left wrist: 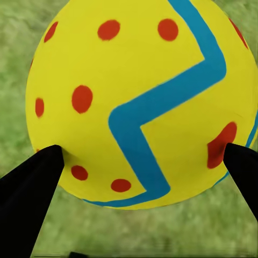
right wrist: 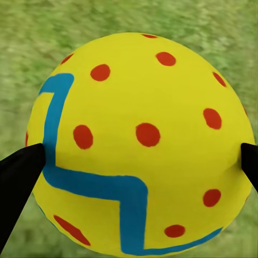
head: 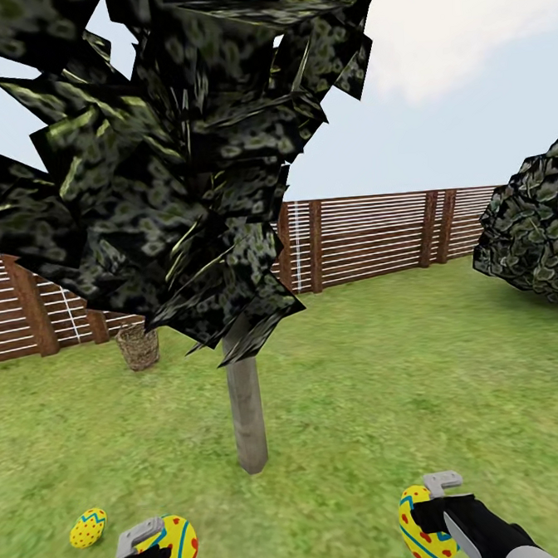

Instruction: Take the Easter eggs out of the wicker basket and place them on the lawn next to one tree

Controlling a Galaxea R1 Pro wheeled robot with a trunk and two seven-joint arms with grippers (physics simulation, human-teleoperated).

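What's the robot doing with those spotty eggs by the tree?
The robot is moving Easter eggs from a basket to a tree. Its left gripper holds one yellow egg, and its right gripper holds another egg. A third egg already lies on the lawn at the left, not far from the tree. The wicker basket stands farther back, near the fence. Both held eggs are above the grass, not yet set down.

One yellow egg (head: pixel 87 528) lies on grass near the tree (head: pixel 246 414); two (head: pixel 175 550) (head: pixel 423 525) held aloft.
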